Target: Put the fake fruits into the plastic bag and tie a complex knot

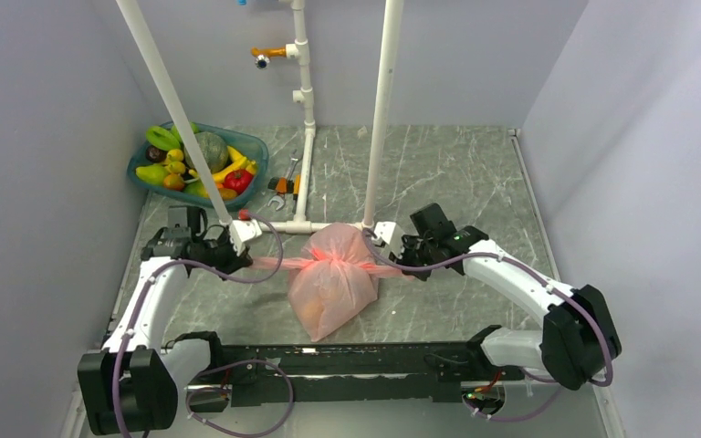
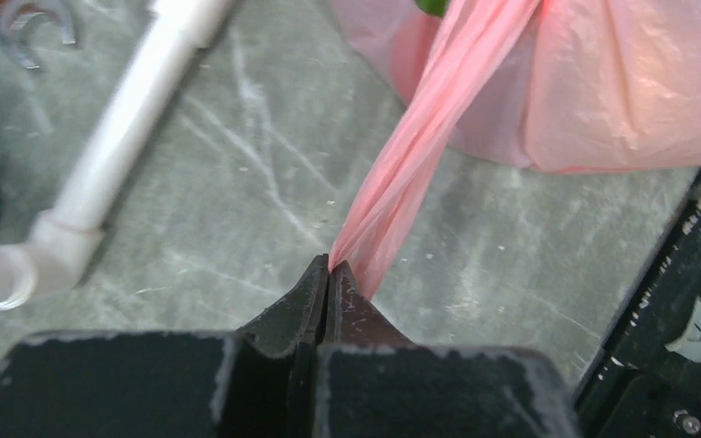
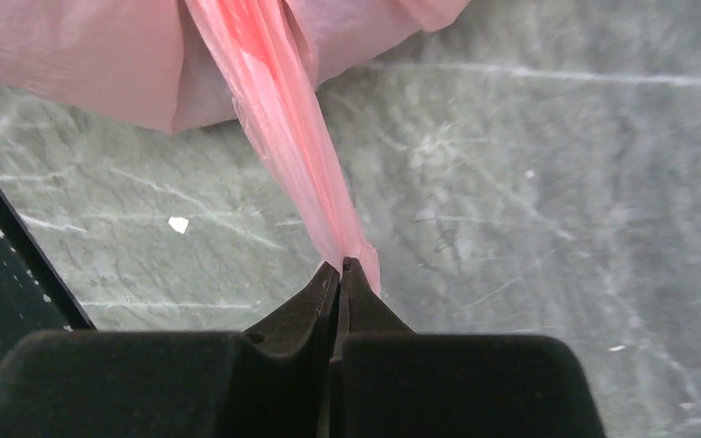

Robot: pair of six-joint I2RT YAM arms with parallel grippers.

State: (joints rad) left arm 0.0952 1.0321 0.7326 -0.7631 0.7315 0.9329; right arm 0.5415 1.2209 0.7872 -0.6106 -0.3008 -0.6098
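1. I see open grey tabletop at the far right, beyond my right gripper.
2. A white pipe frame stands mid-table, its base bar just behind the pink bag.
3. The bag's taut tails run sideways to my left gripper and the right one, barring the middle.
4. A teal basin and a wrench crowd the far left.

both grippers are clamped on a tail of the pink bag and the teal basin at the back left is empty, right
Not quite. The teal basin is not empty: the top external view shows fake fruits piled in it. The rest holds: the left gripper and the right gripper are each shut on a tail of the plastic bag.
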